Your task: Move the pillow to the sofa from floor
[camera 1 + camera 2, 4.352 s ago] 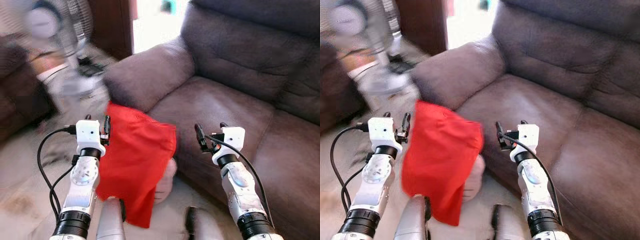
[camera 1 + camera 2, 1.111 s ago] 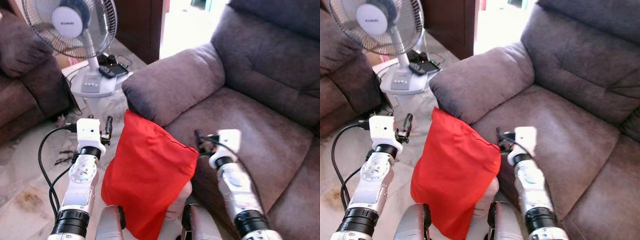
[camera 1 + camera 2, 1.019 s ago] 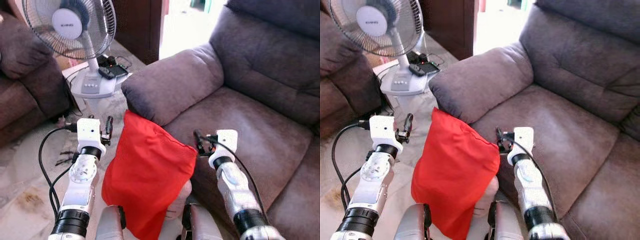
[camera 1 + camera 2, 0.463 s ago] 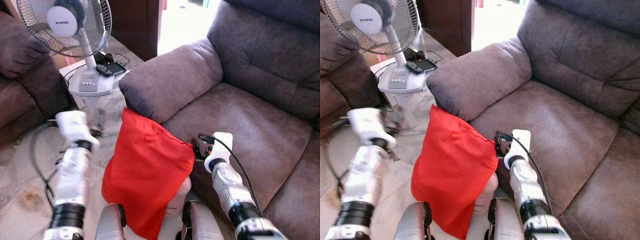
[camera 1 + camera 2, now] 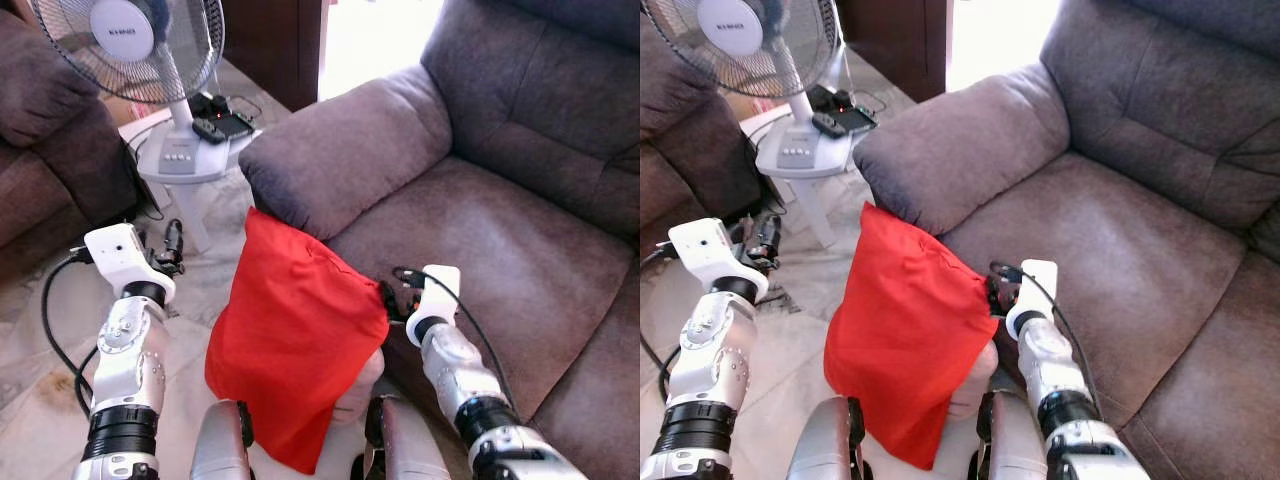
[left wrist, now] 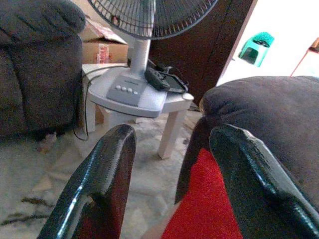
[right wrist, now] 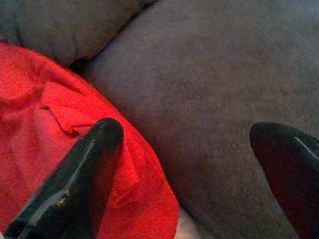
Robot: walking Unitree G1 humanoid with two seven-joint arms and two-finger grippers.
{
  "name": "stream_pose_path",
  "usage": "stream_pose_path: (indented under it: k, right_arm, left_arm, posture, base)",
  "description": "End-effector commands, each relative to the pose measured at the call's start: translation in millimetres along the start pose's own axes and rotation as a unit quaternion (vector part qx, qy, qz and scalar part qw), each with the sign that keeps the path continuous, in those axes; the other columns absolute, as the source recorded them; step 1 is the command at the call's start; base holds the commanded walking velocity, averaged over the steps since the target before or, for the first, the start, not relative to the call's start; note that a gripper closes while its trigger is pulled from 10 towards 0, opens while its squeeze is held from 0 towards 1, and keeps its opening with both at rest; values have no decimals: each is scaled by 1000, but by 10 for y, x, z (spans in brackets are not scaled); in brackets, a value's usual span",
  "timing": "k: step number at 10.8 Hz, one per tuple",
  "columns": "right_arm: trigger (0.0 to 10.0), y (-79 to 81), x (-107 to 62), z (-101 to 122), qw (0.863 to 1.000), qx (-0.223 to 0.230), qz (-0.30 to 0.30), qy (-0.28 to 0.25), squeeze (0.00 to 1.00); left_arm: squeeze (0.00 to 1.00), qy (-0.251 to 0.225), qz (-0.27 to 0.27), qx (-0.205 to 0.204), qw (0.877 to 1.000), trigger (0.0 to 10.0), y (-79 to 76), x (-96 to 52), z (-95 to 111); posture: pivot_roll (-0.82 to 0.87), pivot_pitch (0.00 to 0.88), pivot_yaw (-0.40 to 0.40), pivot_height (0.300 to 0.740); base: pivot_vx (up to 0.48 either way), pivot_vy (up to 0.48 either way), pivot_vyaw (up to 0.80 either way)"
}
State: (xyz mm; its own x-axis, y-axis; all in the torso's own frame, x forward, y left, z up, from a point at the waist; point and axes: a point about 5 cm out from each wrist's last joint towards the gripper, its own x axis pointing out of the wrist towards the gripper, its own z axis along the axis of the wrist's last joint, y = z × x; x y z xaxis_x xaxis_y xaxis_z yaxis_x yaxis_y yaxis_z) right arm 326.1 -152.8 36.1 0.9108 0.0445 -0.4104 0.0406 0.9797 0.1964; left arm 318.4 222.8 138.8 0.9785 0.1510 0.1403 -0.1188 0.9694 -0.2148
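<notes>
Two silver arms with black ring joints, each topped by a white wrist block; the left gripper (image 5: pixel 172 243) and right gripper (image 5: pixel 388 298) show glossy black fingers, black cables looping alongside.

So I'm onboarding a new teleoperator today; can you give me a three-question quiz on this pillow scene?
1. True or false: the red pillow lies flat on the sofa seat.
2. Which gripper is beside the pillow's top corner? A) left gripper B) right gripper
3. What stands on the low white table left of the sofa's arm?

Key:
1. False; it leans against the sofa's front.
2. B; its fingers are open.
3. A fan.
</notes>
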Motion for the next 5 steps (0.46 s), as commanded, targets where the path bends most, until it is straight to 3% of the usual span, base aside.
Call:
stream_pose_path:
  k: [1, 2, 3, 5]
  right_arm:
    - [10000, -40, 1, -20, 1000, 26, -5, 10, 0]
    - [10000, -25, 5, 47, 999, 31, 9, -9, 0]
    - [10000, 20, 13, 98, 997, 72, 33, -19, 0]
    - [10000, 80, 19, 107, 992, 108, 61, -21, 0]
  left_arm:
    - [0, -6, -11, -3, 1000, 10000, -48, 12, 48]
    - [0, -5, -13, -6, 1000, 10000, -56, 18, 47]
    - [0, -4, -16, -10, 1000, 10000, -65, 29, 53]
    - [0, -4, -20, -14, 1000, 10000, -83, 33, 62]
  posture:
    - [81, 153, -36, 604]
    - [80, 152, -35, 604]
    - [79, 151, -34, 604]
    - [82, 153, -29, 604]
  base:
    - [0, 0, 0]
    - [0, 0, 0]
    - [0, 0, 0]
    - [0, 0, 0]
